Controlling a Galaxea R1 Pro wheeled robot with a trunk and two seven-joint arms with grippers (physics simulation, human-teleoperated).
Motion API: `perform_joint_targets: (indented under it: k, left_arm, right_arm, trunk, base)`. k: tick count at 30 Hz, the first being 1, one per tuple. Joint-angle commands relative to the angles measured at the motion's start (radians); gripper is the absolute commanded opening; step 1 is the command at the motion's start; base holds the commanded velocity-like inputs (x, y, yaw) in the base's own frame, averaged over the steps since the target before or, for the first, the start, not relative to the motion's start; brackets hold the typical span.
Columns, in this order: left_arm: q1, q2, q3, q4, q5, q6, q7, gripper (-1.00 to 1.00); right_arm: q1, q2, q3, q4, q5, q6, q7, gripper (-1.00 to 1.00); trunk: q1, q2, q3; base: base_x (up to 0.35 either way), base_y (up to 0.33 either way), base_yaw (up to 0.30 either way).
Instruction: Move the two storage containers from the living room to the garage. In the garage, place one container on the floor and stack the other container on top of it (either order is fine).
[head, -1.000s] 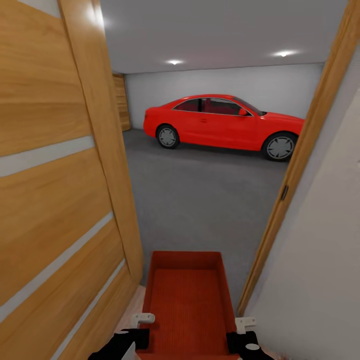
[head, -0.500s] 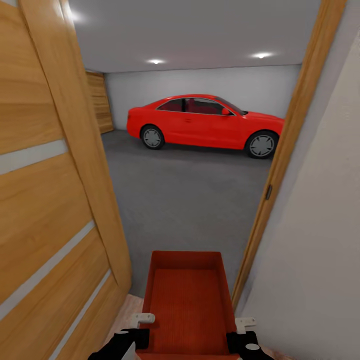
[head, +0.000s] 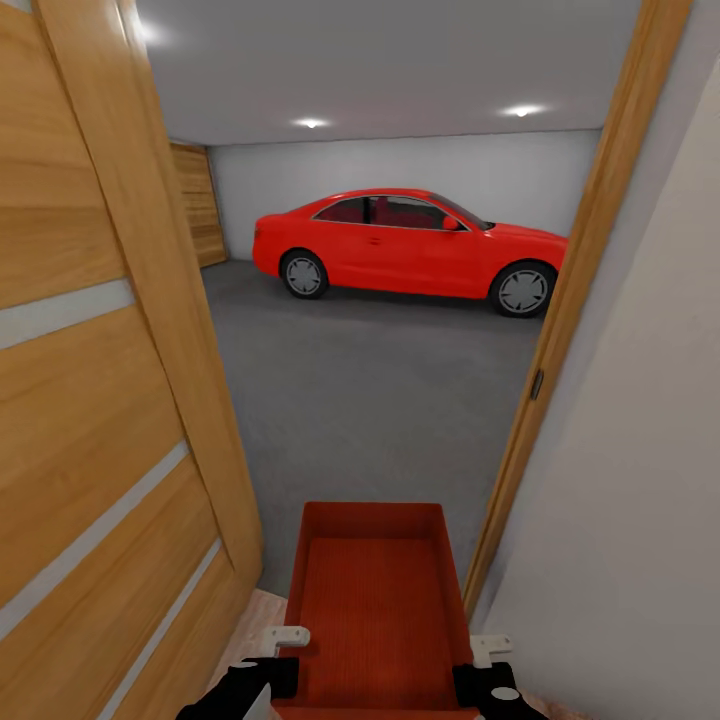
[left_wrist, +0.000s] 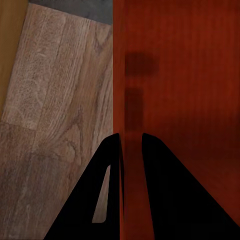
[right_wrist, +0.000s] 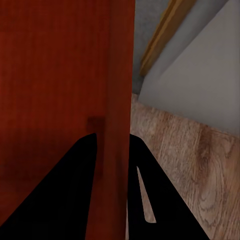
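Head view has me at an open doorway, carrying one orange-red storage container (head: 372, 610) low in front of my trunk, lidless, its ribbed inside facing up. My left gripper (head: 283, 637) holds its left wall and my right gripper (head: 488, 648) its right wall, near the end closest to me. From my left wrist, the two dark fingers (left_wrist: 107, 200) pinch the thin wall (left_wrist: 122, 100) between them, wood-plank floor (left_wrist: 60, 110) beneath. My right wrist shows the same: fingers (right_wrist: 75, 195) pinching the other wall, planks and a pale wall beyond. Ahead lie the garage's grey concrete floor (head: 380, 400) and a red car (head: 410, 250); the honey-wood door (head: 100, 380) stands open on my left.
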Motion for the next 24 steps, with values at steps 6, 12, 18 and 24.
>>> perform_joint_targets:
  k: [6, 12, 18, 24]
  left_arm:
    - [0.000, -0.001, -0.005, -0.006, -0.007, 0.006, 0.009, -1.00]
    - [0.000, -0.001, -0.005, -0.006, -0.007, 0.006, 0.009, -1.00]
    - [0.000, -0.001, -0.005, -0.006, -0.007, 0.007, 0.009, -1.00]
    - [0.000, -0.002, -0.006, -0.006, -0.007, 0.016, 0.009, -1.00]
  right_arm:
    - [-0.001, 0.000, 0.002, 0.004, -0.024, 0.007, -0.021, -1.00]
    - [-0.001, 0.001, 0.002, 0.004, -0.024, 0.007, -0.021, -1.00]
    - [-0.001, 0.001, 0.002, 0.004, -0.024, 0.007, -0.020, -1.00]
    - [-0.001, 0.001, 0.002, 0.004, -0.024, 0.007, -0.020, -1.00]
  trunk:
    - [0.000, -0.001, -0.001]
    - [0.000, -0.001, -0.001]
    - [0.000, -0.001, -0.001]
    - [0.000, -0.001, -0.001]
  base:
    - [0.000, 0.000, -0.039]
    - [0.000, 0.000, -0.183]
    - [0.000, 0.011, -0.106]
    - [0.053, 0.245, -0.005]
